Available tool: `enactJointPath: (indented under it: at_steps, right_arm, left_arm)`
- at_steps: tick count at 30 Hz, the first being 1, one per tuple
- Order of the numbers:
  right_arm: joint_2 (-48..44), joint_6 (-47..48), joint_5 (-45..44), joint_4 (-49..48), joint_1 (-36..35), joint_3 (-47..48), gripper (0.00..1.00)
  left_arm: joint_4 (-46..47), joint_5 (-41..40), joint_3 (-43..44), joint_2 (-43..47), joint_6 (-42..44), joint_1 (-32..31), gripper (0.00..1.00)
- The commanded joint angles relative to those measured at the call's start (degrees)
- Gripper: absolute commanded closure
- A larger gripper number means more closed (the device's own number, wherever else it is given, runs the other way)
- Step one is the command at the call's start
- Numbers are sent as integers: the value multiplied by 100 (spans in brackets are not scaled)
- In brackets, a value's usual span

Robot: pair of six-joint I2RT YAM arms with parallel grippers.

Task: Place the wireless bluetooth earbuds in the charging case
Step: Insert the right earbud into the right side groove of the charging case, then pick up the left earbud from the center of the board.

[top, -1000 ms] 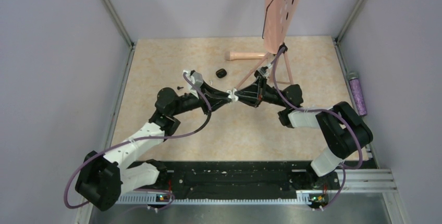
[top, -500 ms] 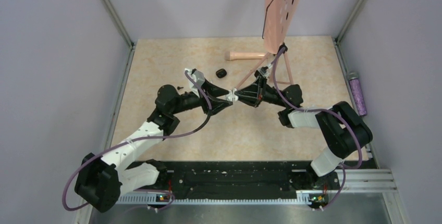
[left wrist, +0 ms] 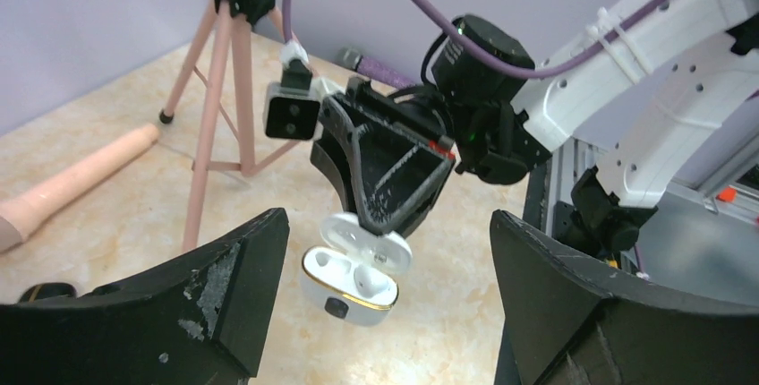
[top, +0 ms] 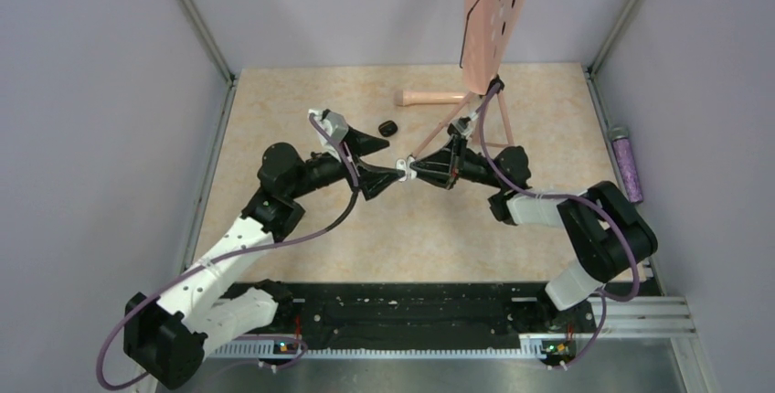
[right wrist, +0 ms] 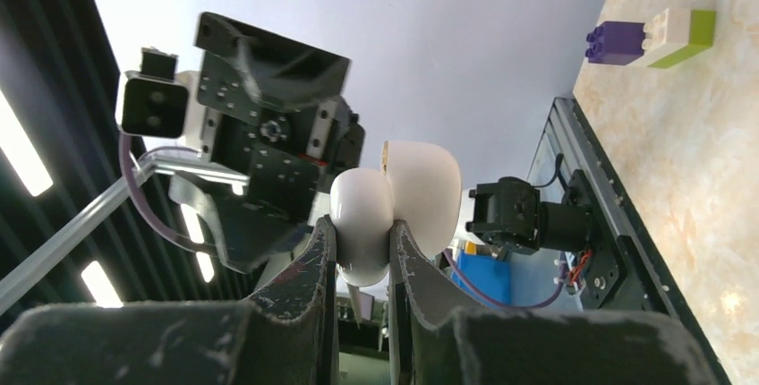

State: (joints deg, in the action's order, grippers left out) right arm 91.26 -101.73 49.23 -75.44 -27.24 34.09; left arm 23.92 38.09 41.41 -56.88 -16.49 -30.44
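Robot lab cell: walled table (top: 411,247), aluminium rail (top: 640,316).

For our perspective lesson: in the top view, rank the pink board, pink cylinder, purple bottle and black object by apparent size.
Largest: pink board
Next: purple bottle and pink cylinder, about alike
Smallest: black object

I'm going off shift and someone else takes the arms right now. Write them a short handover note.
Left gripper: open, empty, facing the case.
Right gripper: shut on the white glossy charging case, which hangs open between the arms.
Case sockets look empty in the left wrist view.
One small black rounded box lies on the beige tabletop beyond the left gripper; I cannot find the earbuds.
Done: case held and open.
Left: seat both earbuds.
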Motion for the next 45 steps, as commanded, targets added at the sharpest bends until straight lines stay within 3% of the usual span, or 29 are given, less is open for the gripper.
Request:
enactJointPath:
  at_steps: [1, 4, 9, 11, 16, 25, 35, 45]
  right_arm:
    - [-373, 585, 28, 359, 30, -81, 100]
    - [-447, 778, 53, 556, 33, -116, 100]
    - [-771, 1497, 87, 1495, 35, -283, 100]
    - [-976, 1887, 106, 2092, 33, -337, 100]
    - [-1494, 2933, 61, 3575, 86, -421, 100]
    - [-1923, 3370, -35, 4428, 363, -586, 100]
    - [-1930, 3520, 10, 4710, 452, -480, 100]
    - [-1862, 3556, 34, 4792, 465, -385, 100]
  left_arm:
    - [-540, -374, 518, 195, 102, -15, 12]
    - [-1094, -913, 793, 145, -63, -5, 12]
    - [-2513, -3204, 1383, -282, -754, 134, 7]
    - [-3169, -3563, 1730, -704, -1050, 381, 5]
    - [-4098, -3581, 2493, -2105, -1647, 962, 2]
    - [-5804, -4255, 4675, -4905, -1295, 865, 31]
    - [-6324, -4616, 6100, -6423, -540, 822, 43]
    - [-6323, -4730, 6766, -7263, -340, 821, 45]
